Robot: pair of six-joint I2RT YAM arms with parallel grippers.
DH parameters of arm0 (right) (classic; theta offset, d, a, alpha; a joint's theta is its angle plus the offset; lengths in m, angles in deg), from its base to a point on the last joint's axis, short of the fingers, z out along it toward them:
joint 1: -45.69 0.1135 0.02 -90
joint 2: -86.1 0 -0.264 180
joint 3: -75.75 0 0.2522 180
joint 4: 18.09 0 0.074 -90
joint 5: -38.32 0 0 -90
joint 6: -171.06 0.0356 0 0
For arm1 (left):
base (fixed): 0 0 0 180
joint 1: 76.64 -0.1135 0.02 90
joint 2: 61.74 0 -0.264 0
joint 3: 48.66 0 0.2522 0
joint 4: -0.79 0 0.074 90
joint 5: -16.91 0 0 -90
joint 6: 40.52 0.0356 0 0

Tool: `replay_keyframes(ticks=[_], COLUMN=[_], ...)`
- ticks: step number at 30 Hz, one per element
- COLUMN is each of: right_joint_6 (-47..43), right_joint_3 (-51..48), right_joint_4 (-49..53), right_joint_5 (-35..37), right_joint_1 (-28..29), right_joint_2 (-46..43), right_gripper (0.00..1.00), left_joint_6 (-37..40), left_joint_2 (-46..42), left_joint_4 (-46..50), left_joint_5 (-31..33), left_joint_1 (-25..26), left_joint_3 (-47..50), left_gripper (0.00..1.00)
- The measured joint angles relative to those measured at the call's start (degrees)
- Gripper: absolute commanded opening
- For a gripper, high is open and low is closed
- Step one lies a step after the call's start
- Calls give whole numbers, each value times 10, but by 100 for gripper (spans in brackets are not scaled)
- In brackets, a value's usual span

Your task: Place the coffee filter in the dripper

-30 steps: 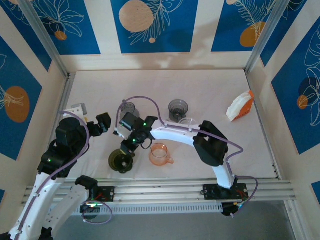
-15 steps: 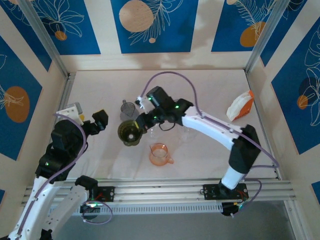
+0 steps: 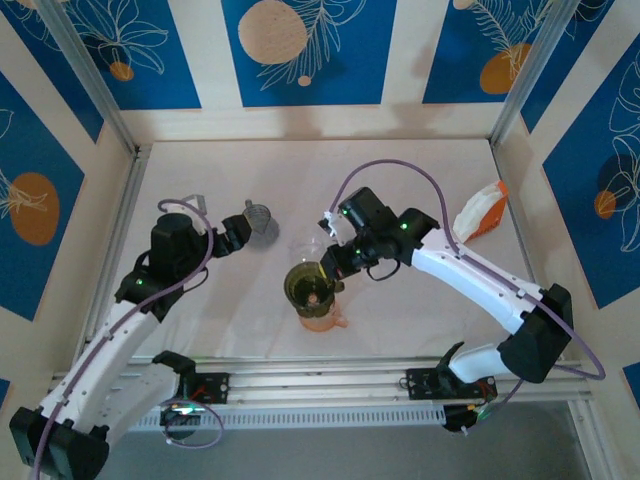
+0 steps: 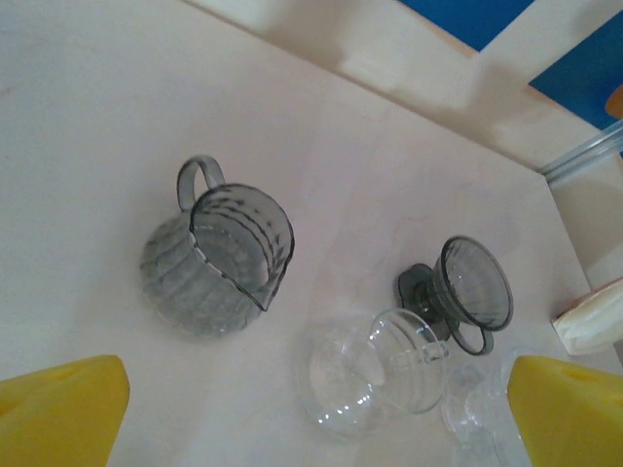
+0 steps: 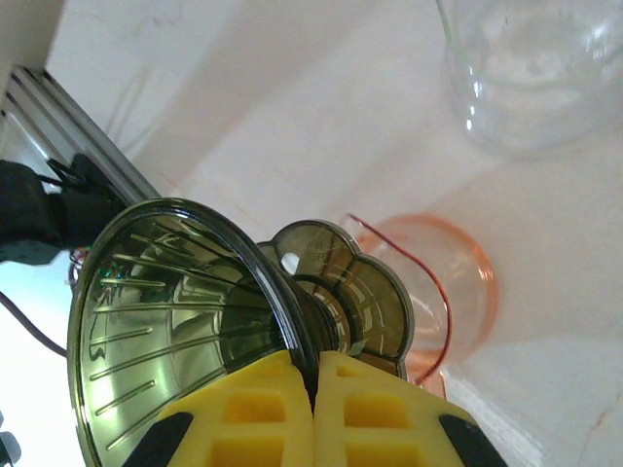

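Dripper point(image 3: 312, 285) is hanging over orange cup point(image 3: 330, 318), closed right fingers point(image 5: 258, 409) pinching its rim; left fingers point(image 4: 58, 409) are gaping wide, holding nothing. Apparent filter pack point(image 3: 480, 210) is lying far right on desk point(image 3: 400, 180), nearer right arm.

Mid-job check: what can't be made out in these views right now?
1. Top view: the transparent orange cup is mostly covered by the olive-green ribbed dripper pinched in the right gripper; whether they touch is unclear.
2. Left wrist view: the white-and-orange filter pack is cut off by the right edge; in the top view it is too small to tell its contents.
3. Right wrist view: the clear glass vessel is cut off by the top edge.
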Motion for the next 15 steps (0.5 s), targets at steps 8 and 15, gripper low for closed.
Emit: replay_keyframes(ticks=[8,15], right_joint_6=[3,2], right_joint_3=[-26,-36], right_joint_4=[-12,-33], right_joint_5=[3,5], right_joint_1=[-9,-18], right_joint_2=[0,0], right_gripper=[0,0], left_joint_6=[-6,-6], left_joint_2=[-1,-11], left_joint_4=[-21,-21], left_joint_5=[-12,-12], left_joint_1=[0,0], left_joint_3=[3,6], left_gripper=[100,100])
